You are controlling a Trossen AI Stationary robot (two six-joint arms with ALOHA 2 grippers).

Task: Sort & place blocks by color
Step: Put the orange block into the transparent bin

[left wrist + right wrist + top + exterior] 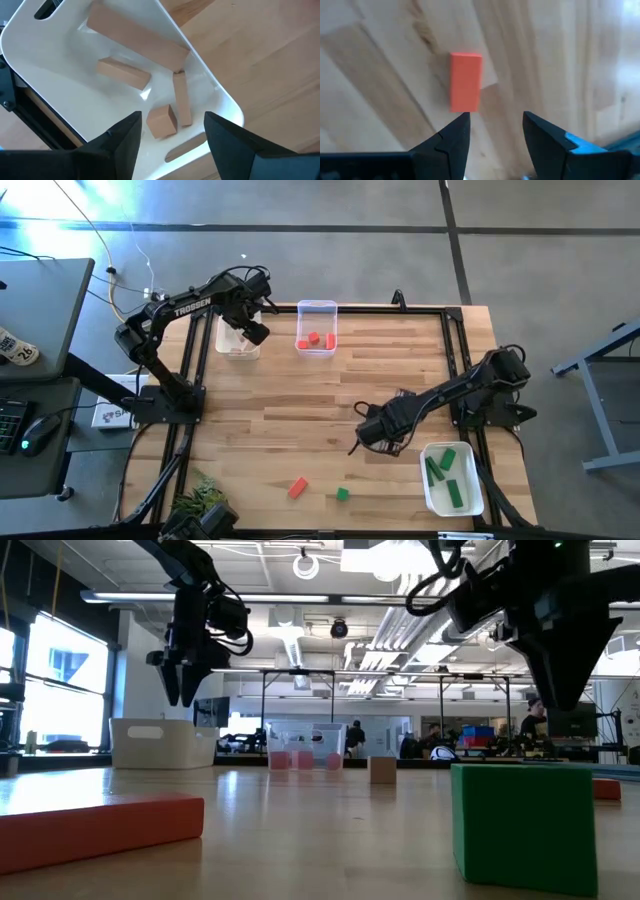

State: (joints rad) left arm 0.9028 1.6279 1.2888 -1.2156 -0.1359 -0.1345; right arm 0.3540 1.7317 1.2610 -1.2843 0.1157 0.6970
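Red bar lies on the table at 7 o'clock from the right tool — wide, empty, nearer. Left tool — wide above the white tub.

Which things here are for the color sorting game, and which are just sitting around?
For sorting: red-orange block, green cube, wood blocks in the white tub, red ones in the clear tub, green ones in the right tub.

Just sitting around: computer mouse, small plant.
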